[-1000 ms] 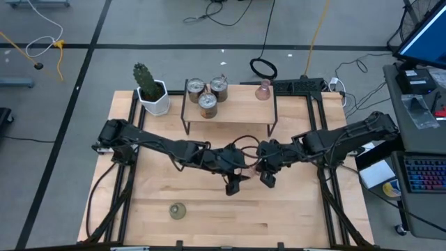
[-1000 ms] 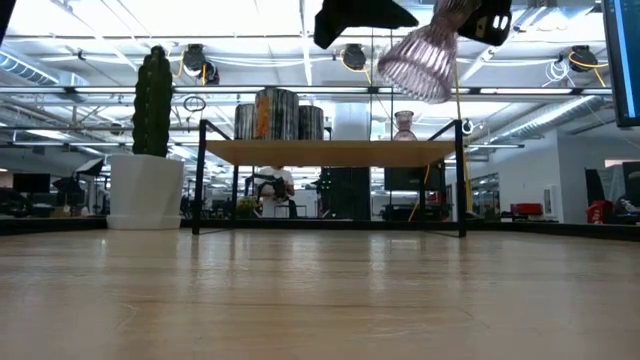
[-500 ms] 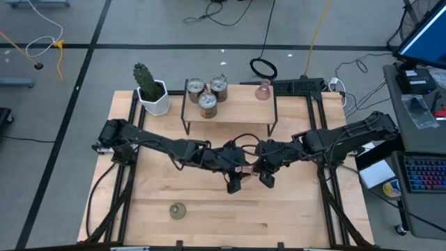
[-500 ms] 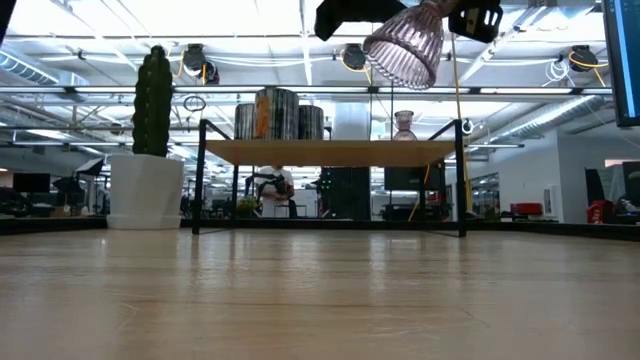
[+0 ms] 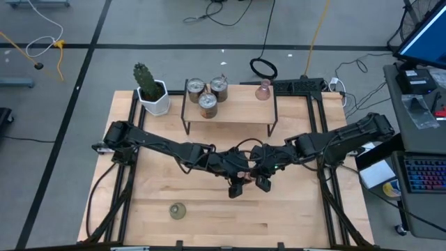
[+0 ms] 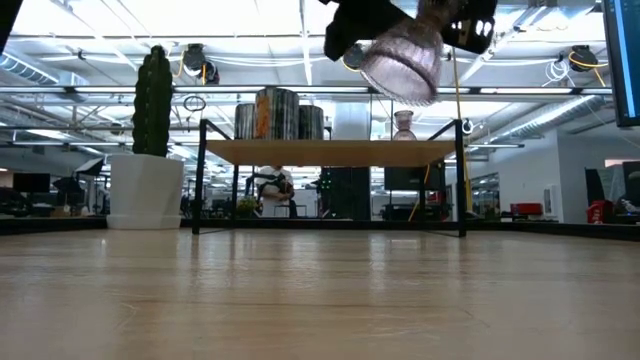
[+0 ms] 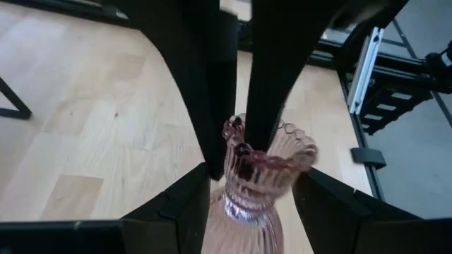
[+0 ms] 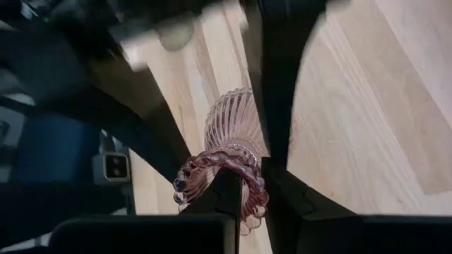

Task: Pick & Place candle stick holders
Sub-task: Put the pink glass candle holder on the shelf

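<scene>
Mid-table, high view hides the pink glass holder (image 6: 402, 62); wrist views show left gripper (image 7: 244, 144) part open around it and right gripper (image 8: 244, 180) clamped on its rim

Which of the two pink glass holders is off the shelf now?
The ribbed pink glass holder, held in the air by the right gripper above the table. The other pink glass holder stands on the shelf's right end.
</scene>
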You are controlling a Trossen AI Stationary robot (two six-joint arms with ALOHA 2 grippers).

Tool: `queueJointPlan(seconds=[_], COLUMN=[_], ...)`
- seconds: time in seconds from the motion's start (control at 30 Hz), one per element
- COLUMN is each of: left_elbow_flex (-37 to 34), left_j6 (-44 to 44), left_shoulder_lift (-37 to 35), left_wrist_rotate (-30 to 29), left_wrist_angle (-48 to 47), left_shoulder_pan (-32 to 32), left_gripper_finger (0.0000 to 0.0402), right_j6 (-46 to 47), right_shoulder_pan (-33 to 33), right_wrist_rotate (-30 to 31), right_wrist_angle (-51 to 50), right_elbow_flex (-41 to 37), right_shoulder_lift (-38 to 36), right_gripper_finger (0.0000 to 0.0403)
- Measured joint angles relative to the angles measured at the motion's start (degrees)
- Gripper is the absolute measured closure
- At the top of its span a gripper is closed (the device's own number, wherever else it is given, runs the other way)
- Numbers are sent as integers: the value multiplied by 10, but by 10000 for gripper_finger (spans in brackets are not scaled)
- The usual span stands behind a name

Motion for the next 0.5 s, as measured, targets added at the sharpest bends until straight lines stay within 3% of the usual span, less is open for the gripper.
queueJointPlan(seconds=[0.37,0.5], left_elbow_flex=[0,-1], left_j6=[-14,-26], left_shoulder_lift=[15,15], left_wrist_rotate=[9,8], left_wrist_angle=[16,22], left_shoulder_pan=[5,7], left_gripper_finger=[144,142], right_j6=[2,5], right_shoulder_pan=[0,0], right_wrist_rotate=[-1,-1], right_wrist_angle=[39,30], right_elbow_flex=[2,2], right_shoulder_lift=[-2,-2], right_gripper_finger=[378,378])
